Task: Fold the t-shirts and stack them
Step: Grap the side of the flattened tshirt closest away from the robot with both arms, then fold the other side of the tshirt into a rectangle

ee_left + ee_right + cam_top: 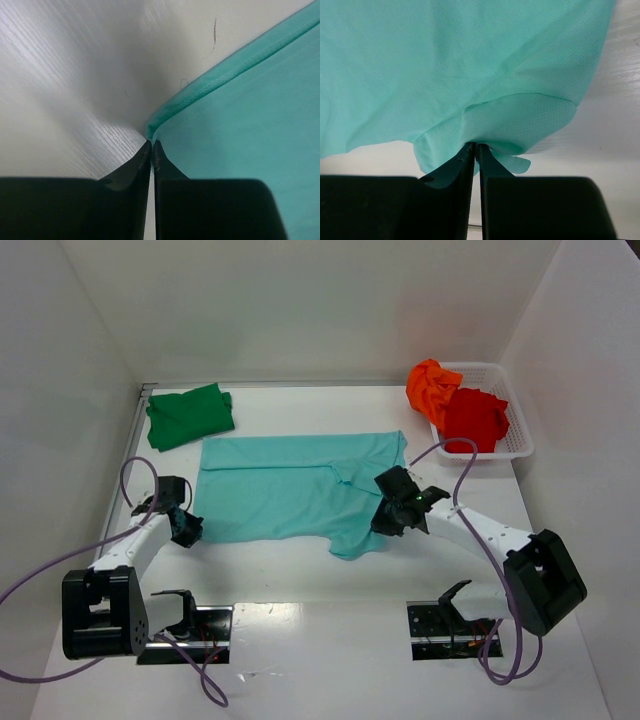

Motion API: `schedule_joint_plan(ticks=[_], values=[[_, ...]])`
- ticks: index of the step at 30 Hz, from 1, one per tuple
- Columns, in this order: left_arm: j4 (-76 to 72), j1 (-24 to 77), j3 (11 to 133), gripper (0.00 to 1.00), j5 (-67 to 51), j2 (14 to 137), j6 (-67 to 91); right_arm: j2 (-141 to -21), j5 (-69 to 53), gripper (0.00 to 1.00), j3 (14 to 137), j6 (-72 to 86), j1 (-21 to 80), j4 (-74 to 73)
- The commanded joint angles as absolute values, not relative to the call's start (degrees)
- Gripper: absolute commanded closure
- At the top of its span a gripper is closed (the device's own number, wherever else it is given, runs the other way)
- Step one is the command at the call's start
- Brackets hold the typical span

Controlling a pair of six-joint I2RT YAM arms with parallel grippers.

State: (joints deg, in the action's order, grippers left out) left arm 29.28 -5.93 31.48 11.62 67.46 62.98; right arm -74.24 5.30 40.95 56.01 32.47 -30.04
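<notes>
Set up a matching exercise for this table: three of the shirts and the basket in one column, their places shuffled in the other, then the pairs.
1 teal t-shirt
2 dark green t-shirt
3 red t-shirt
4 basket

A folded, far left corner
B far right, holding shirts
C spread out in the middle
D crumpled inside the basket

Pairs: 1-C, 2-A, 3-D, 4-B
</notes>
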Motion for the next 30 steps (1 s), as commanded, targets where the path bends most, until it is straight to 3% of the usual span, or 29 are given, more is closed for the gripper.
schedule_joint_plan(ticks=[1,5,12,23,30], values=[[28.6,-6.2,31.1,0.97,11.5,68.7,62.9,-72.1,7.3,0.88,41.9,57.2,31.6,-29.4],[28.0,-6.2,31.1,1.00,11.0,70.0,62.9,-70.0,7.9,0.88,41.4,57.9,30.9,-30.0],[29.3,-6.2,36.4,1.00,11.0,68.8,61.9,-64.6,8.4,1.00,39.7,59.6,29.8,-32.2],[27.0,-6.2,42.7,1.00,12.1,69.4,57.5,-62.0,10.6,1.00,41.4,58.9,29.3,-32.2],[25.4,-6.2,46.8,1.00,12.1,71.4,55.9,-65.0,11.2,1.00,46.0,52.7,22.2,-28.9]])
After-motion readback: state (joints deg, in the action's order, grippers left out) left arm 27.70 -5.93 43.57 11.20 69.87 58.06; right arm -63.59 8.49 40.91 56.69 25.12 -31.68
